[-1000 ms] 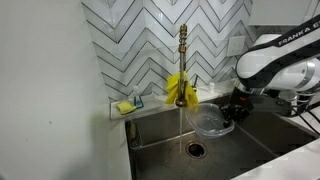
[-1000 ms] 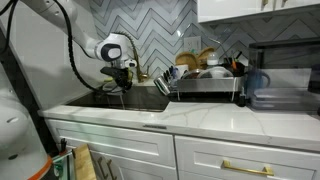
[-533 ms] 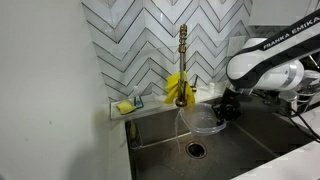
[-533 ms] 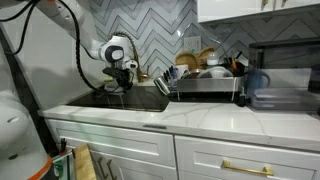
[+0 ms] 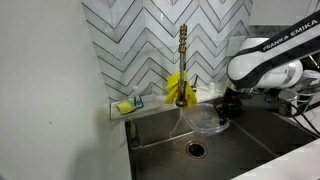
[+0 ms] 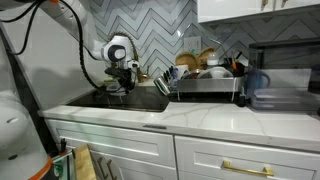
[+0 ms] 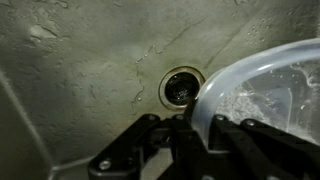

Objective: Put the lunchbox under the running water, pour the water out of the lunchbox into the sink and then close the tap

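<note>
- In an exterior view, I log my pincer [image 5: 221,113] pinching the clear plastic lunchbox [image 5: 204,122] over the rectangular stainless-steel sink [image 5: 256,141], near the tall brass-coloured tap [image 5: 182,50].
- In an exterior view, the pincer [image 6: 122,86] hangs low over the sink; the lunchbox is too small to tell.
- Wrist view: the jaws clamp the lunchbox rim above the round dark drain [image 7: 180,87].

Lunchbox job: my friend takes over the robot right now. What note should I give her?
Pincer: shut on the lunchbox rim.
Lunchbox: held over the sink, beside the tap, its edge about at the running water. The inside looks wet in the wrist view.
Drain: below the lunchbox, uncovered.
Done: lunchbox is at the water.
Left: let it fill, pour it into the sink, close the tap.
</note>
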You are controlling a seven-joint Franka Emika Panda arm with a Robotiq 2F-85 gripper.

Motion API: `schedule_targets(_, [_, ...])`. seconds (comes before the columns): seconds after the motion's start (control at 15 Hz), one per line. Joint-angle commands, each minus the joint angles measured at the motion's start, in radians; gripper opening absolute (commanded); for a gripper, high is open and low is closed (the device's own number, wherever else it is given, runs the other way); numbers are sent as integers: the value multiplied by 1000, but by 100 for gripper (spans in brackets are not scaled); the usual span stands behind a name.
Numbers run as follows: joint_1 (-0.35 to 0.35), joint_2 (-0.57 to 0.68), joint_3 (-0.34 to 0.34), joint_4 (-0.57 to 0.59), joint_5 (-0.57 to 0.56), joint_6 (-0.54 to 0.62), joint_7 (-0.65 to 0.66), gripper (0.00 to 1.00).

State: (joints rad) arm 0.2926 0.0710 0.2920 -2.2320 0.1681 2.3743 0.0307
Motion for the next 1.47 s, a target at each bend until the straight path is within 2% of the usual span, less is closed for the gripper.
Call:
schedule_targets(0.0, [-32,-72,-33,-14,-91,-111,-61,2])
schedule_targets(0.2, [-50,-117,-56,11,-257,-210,-68,2])
schedule_targets(0.4, [-56,-148,-52,55,-434,-259,-52,2])
schedule_targets(0.87, [-35,-181,13,127,-806,-227,-5,2])
schedule_targets(1.4, [4,-194,76,136,-1273,-192,96,2])
